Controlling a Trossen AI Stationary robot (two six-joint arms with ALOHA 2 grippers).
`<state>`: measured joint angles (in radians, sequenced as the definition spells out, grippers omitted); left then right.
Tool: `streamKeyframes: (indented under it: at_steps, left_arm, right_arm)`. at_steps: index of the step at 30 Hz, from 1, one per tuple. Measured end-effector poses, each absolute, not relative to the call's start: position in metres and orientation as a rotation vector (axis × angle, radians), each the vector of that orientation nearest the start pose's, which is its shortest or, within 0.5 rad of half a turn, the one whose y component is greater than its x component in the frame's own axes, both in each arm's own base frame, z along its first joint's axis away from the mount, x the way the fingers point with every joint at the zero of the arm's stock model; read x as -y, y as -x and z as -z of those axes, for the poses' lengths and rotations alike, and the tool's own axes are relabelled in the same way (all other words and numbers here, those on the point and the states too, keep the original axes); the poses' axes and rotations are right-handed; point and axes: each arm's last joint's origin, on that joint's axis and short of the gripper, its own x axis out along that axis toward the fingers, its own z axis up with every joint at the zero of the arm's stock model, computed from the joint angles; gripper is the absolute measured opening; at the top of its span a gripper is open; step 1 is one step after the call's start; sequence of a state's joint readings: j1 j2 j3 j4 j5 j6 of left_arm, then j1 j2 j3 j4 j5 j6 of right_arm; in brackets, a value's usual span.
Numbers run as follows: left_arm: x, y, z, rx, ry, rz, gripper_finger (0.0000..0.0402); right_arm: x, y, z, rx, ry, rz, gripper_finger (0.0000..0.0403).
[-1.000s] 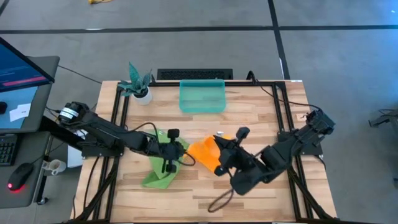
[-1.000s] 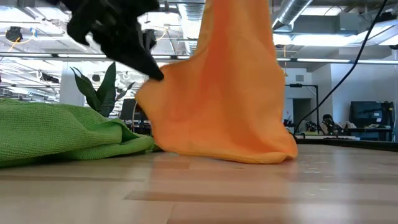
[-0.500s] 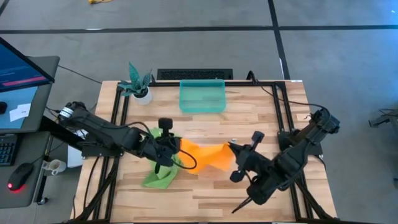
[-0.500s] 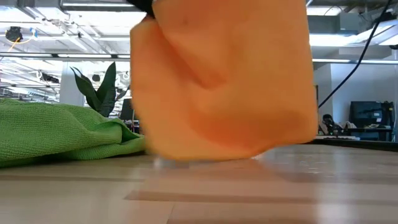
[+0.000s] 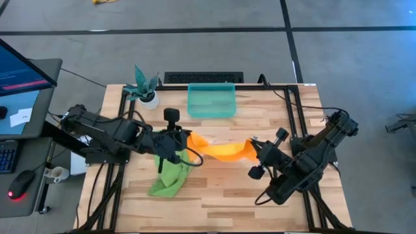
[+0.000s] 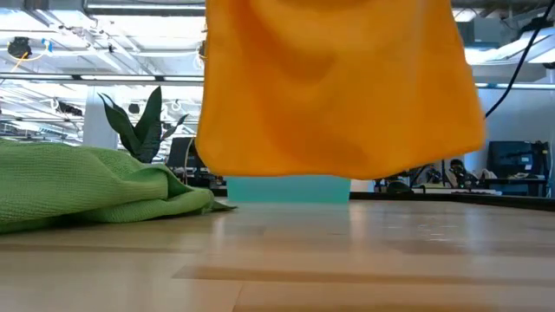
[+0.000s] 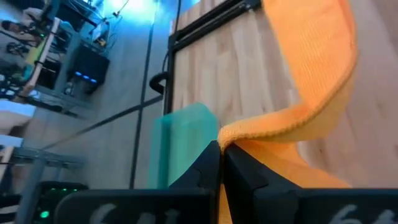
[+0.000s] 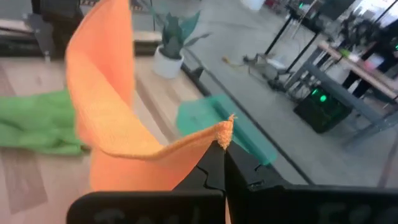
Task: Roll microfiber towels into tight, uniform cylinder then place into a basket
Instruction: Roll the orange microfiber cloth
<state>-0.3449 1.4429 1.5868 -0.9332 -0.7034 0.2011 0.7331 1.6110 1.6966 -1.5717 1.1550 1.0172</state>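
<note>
Both pincers shut tight on the orange towel (image 5: pixel 221 149); left gripper (image 5: pixel 184 138) pinching one end, right gripper (image 5: pixel 252 148) pinching the other end, seen close up in each wrist view as closed fingers biting a corner; towel stretched between them like a hammock, long way running side to side across the table (image 5: pixel 214 195); hanging clear of the wood in the low view, bottom edge up in the air, not touching; sagging a little in the middle; no roll made yet. Green towel (image 5: pixel 170 177) lying crumpled flat on the table, just under and beside the left gripper, nearer the left arm by far; held by nothing. Basket (image 5: pixel 211 101) sitting at the far edge, well apart from both towels, right behind the hanging orange cloth, about in line with its middle, a bit nearer the left gripper; nothing seen inside. Likely next: carry the orange towel up and back toward the basket, still stretched side to side; green one staying apart on the table.
</note>
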Motion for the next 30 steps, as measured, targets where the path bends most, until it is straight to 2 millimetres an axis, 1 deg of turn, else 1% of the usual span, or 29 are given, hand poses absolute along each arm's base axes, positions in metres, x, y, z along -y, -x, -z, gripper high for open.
streamKeyframes:
  at_steps: [3, 6, 10, 12, 16, 18, 20, 22, 27, 30]
  left_arm:
    - [0.069, -0.275, -0.395, -0.749, -0.572, -0.244, 0.0000]
    - [0.059, -0.276, -0.391, -0.801, -0.537, -0.222, 0.0000]
    - [0.043, -0.282, -0.385, -0.836, -0.512, -0.264, 0.0000]
    - [0.035, -0.287, -0.383, -0.847, -0.505, -0.284, 0.0000]
    - [0.019, -0.299, -0.378, -0.854, -0.520, -0.314, 0.0000]
    - [0.011, -0.306, -0.381, -0.829, -0.533, -0.334, 0.0000]
    - [0.002, -0.309, -0.380, -0.845, -0.542, -0.353, 0.0000]
    - [-0.006, -0.313, -0.388, -0.802, -0.529, -0.386, 0.0000]
    - [-0.026, -0.316, -0.400, -0.801, -0.524, -0.439, 0.0000]
    - [-0.030, -0.314, -0.409, -0.771, -0.507, -0.455, 0.0000]
  right_arm:
    - [-0.164, -0.226, -0.366, -0.606, 0.247, 0.674, 0.0012]
    - [-0.162, -0.226, -0.367, -0.622, 0.237, 0.673, 0.0012]
    - [-0.159, -0.229, -0.366, -0.655, 0.269, 0.667, 0.0012]
    - [-0.154, -0.229, -0.368, -0.665, 0.287, 0.670, 0.0012]
    - [-0.139, -0.233, -0.373, -0.687, 0.323, 0.694, 0.0012]
    - [-0.130, -0.234, -0.376, -0.706, 0.355, 0.704, 0.0012]
    - [-0.120, -0.236, -0.380, -0.727, 0.404, 0.717, 0.0012]
    - [-0.111, -0.237, -0.382, -0.740, 0.441, 0.733, 0.0012]
    - [-0.091, -0.237, -0.389, -0.782, 0.486, 0.763, 0.0012]
    - [-0.083, -0.235, -0.392, -0.794, 0.500, 0.770, 0.0012]
